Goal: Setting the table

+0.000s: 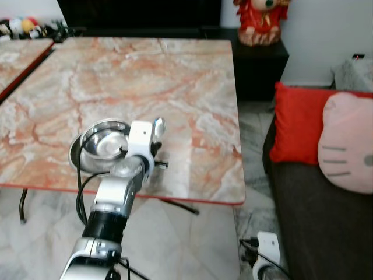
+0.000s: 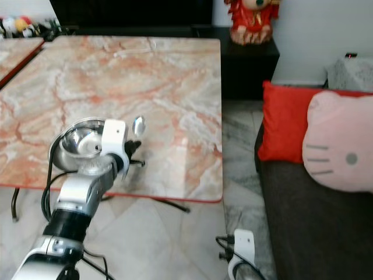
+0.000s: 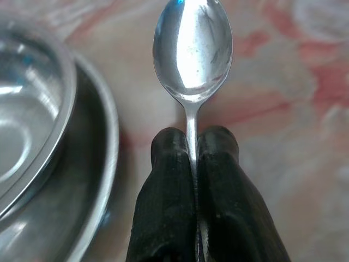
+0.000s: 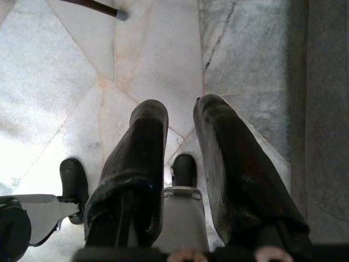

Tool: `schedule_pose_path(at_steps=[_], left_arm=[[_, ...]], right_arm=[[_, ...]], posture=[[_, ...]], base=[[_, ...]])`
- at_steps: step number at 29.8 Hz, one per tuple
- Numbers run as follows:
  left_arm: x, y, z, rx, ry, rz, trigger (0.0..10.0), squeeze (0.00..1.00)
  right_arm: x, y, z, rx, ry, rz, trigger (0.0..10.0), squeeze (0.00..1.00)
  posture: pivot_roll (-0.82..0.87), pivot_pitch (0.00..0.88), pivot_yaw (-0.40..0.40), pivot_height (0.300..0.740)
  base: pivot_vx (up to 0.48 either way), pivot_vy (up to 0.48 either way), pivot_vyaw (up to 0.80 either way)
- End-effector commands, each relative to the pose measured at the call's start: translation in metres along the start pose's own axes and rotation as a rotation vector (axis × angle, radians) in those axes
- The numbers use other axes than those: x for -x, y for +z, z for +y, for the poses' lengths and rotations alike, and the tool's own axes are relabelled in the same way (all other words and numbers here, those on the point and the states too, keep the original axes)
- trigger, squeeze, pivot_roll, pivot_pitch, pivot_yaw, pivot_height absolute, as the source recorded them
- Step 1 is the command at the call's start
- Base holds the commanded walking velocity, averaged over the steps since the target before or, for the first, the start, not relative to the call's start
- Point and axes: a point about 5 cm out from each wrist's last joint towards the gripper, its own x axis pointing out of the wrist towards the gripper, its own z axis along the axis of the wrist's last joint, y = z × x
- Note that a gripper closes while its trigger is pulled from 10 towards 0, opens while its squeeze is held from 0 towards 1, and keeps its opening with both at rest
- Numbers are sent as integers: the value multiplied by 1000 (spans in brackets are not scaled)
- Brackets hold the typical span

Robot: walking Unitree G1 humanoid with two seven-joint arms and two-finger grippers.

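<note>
Left wrist view looks close at the left end effector (image 3: 195,143): its two black fingers pinch the thin neck of a shiny spoon (image 3: 193,49), just beside a metal bowl (image 3: 24,120) on a plate (image 3: 101,180). Left eye view adds the pink marble surface (image 1: 175,76) under them. Right end effector (image 4: 180,117) hangs over the floor (image 4: 65,71), fingers a little apart, holding nothing.

spoon (image 3: 192,49) handle hidden between tool fingers (image 3: 169,207); bowl (image 3: 27,109) — cut off at edge
</note>
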Motion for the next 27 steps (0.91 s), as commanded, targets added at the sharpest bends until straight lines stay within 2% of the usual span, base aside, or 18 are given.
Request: schedule_pose_path(at_steps=[1,9,22,23,24,27], left_arm=[[-2,1,4,-14,30,25,10000,0],[-8,-2,4,-15,33,53,10000,0],[-9,-3,2,-21,29,62,10000,0],[-9,-3,2,-20,27,62,10000,75],[-9,-3,1,-21,26,62,10000,282],[-9,-3,1,-26,23,63,10000,286]], right_arm=[[1,-4,1,-2,1,14,10000,0],[1,-4,2,-3,3,15,10000,0],[0,-4,2,0,2,15,10000,0],[1,-4,2,0,2,15,10000,0],[1,-4,2,0,2,15,10000,0],[1,-4,2,0,2,15,10000,0]], posture=[[23,130,26,740],[26,132,26,740],[25,135,22,740],[25,134,22,740],[25,134,22,740],[25,134,23,740]], base=[[0,0,0],[0,0,0],[0,0,0],[0,0,0],[0,0,0],[0,0,0]])
